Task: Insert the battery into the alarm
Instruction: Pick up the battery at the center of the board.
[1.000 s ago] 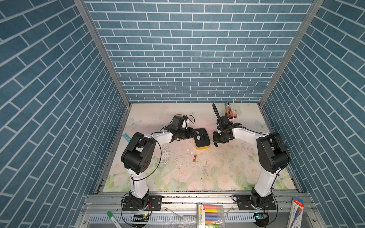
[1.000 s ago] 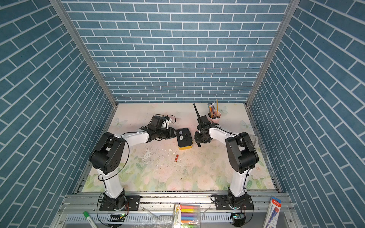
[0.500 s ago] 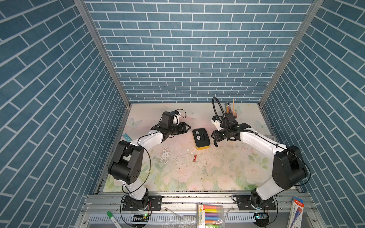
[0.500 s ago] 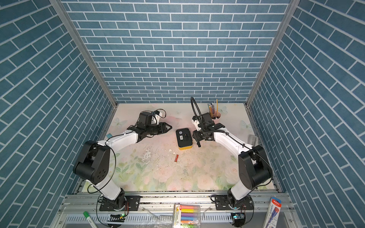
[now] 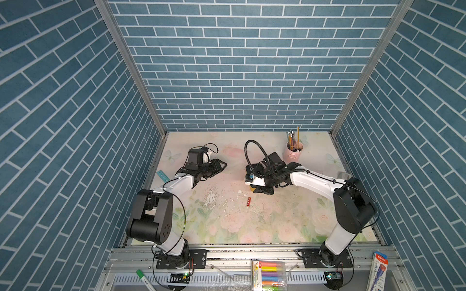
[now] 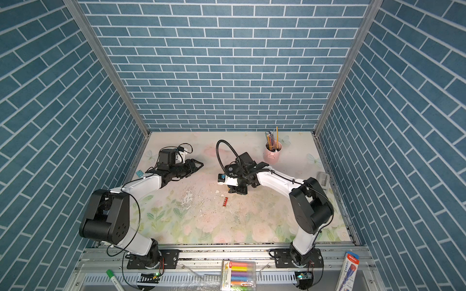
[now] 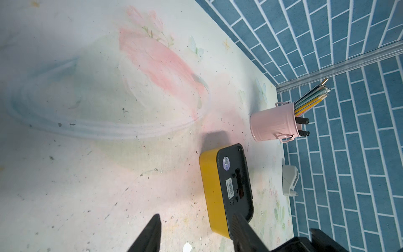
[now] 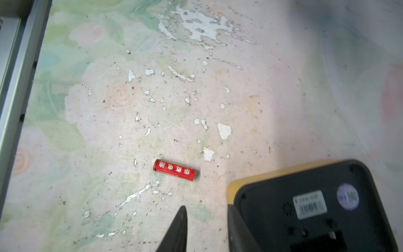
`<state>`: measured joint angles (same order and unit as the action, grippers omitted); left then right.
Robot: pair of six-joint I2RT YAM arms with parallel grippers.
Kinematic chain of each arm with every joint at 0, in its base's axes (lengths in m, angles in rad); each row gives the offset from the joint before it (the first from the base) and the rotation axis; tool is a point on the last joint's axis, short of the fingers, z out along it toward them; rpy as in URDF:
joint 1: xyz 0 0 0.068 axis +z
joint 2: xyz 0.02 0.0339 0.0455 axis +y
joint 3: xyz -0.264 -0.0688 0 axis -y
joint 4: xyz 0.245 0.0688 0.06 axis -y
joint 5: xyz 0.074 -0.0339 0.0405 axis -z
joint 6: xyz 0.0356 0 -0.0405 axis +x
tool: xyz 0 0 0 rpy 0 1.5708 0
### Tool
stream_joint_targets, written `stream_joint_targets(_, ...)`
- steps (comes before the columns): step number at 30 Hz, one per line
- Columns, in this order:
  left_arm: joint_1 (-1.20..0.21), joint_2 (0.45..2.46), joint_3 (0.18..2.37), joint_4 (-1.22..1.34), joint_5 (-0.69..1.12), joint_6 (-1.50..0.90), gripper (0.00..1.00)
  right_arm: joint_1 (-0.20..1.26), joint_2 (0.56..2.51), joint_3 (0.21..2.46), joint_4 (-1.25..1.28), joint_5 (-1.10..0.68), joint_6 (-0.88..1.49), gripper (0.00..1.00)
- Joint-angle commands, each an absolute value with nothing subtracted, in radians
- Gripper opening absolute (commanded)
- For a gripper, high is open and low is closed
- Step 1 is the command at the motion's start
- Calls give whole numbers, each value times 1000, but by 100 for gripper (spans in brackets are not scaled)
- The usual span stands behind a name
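The battery [image 8: 174,170] lies flat on the flowered mat [image 8: 109,98], touching nothing, near the alarm [image 8: 305,207], which lies black back up. The right gripper [image 8: 206,220] hovers at the alarm's edge, jaws apart and empty. The battery is near its fingertips but not between them. The left gripper [image 7: 196,231], likewise parted and empty, is well apart from the battery.

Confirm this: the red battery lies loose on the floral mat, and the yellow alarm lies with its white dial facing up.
One detail is wrong. The alarm lies with its black back panel facing up, not its dial, as the left wrist view shows. The rest stands: the battery lies loose on the floral mat.
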<state>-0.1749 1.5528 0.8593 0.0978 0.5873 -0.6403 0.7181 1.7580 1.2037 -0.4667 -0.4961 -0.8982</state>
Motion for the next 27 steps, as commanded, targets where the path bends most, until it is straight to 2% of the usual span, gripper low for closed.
stream_joint_targets(1, -164, 1523, 835, 117, 600, -643, 54, 746, 1814, 1253, -551, -548, -1118, 34)
stream_joint_targets(14, -140, 1492, 799, 90, 602, -616, 55, 807, 1930, 1292, -615, -535, -1172, 37)
stream_joint_targets(27, -126, 1502, 799, 83, 613, -603, 55, 827, 1992, 1298, -577, -502, -1168, 40)
